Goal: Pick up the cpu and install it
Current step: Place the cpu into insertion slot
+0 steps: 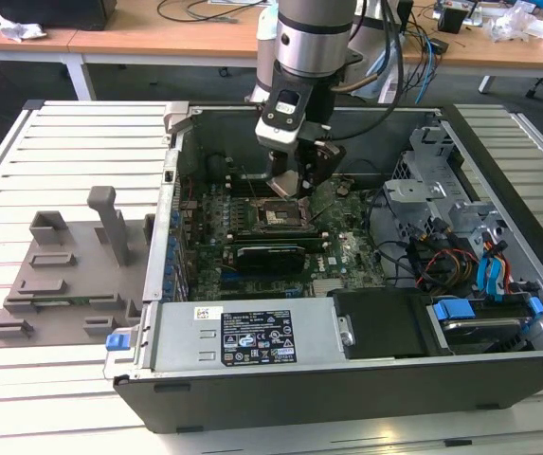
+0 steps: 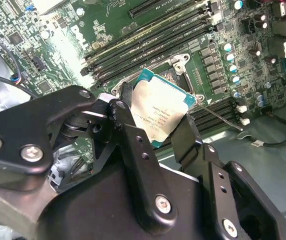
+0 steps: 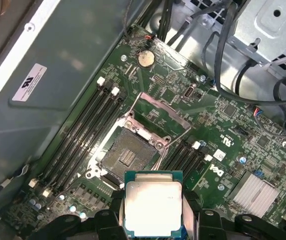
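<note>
My gripper [image 1: 299, 182] hangs inside the open computer case, just above the motherboard's socket [image 1: 281, 214]. It is shut on the cpu [image 3: 152, 204], a flat square chip with a silver top and a teal-green rim. In the second wrist view the cpu [image 2: 161, 107] sits clamped between the two black fingers [image 2: 133, 131], held a little above the board. The socket [image 3: 126, 156] lies open below and ahead of the chip, its metal frame [image 3: 158, 116] swung up. The socket bed is bare, with dark memory slots on either side.
The case [image 1: 252, 341] lies on a white slatted table [image 1: 63, 152]. A grey plastic fixture tray [image 1: 67, 275] stands on the exterior view's left. Drive cages and bundled cables [image 1: 451, 256] fill the case's right side. A silver-grey power supply [image 1: 252, 336] runs along the near wall.
</note>
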You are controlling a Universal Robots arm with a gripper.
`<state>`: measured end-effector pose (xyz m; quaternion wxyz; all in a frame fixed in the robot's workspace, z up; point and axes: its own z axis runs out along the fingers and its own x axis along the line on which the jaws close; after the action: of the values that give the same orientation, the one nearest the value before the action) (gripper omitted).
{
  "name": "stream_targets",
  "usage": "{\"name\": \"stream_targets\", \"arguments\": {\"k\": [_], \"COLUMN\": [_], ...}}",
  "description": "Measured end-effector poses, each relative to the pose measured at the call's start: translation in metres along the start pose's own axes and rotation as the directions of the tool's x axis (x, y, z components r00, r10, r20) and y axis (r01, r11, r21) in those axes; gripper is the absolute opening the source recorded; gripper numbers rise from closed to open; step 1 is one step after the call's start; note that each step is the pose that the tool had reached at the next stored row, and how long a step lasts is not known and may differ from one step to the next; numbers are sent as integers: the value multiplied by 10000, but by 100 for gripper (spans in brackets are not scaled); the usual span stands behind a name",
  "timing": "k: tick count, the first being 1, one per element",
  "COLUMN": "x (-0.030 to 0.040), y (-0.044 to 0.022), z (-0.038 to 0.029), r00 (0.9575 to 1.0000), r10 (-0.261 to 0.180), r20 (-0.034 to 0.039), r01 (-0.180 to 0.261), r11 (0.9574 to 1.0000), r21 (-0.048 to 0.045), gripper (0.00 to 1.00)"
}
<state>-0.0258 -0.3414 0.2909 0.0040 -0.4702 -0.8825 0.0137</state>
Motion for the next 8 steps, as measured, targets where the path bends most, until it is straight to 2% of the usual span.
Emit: {"name": "stream_targets", "arguments": {"k": [8], "x": [0], "y": [0], "z": [3], "r00": [9973], "r10": [734], "r20": [-20], "r01": [-734], "r11": [9973], "r21": [5], "gripper": [55]}}
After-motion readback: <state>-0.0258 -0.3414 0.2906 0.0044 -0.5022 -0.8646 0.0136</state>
